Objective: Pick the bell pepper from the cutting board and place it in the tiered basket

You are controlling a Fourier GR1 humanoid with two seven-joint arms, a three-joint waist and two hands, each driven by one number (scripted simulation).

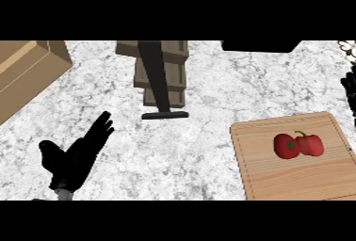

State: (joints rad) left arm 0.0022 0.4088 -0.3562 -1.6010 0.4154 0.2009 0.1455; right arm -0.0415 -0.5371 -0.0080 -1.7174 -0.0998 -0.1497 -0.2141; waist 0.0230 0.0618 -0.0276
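Note:
A red bell pepper (297, 145) with a green stem lies on its side on the light wooden cutting board (278, 181) at the lower right. The tiered basket (161, 70), made of dark wooden slats around a black centre post, stands at the top middle, and its black foot (165, 115) reaches toward me. My left hand (71, 160) rests open at the lower left with its fingers pointing up, far from the pepper. At the right edge, above the board, a black shape that looks like my right hand (348, 92) shows only in part.
A tan wooden box (24, 70) fills the upper left corner. A dark object (259, 45) sits at the top edge, and something white (346, 46) is in the top right corner. The counter (208, 155) is speckled grey stone.

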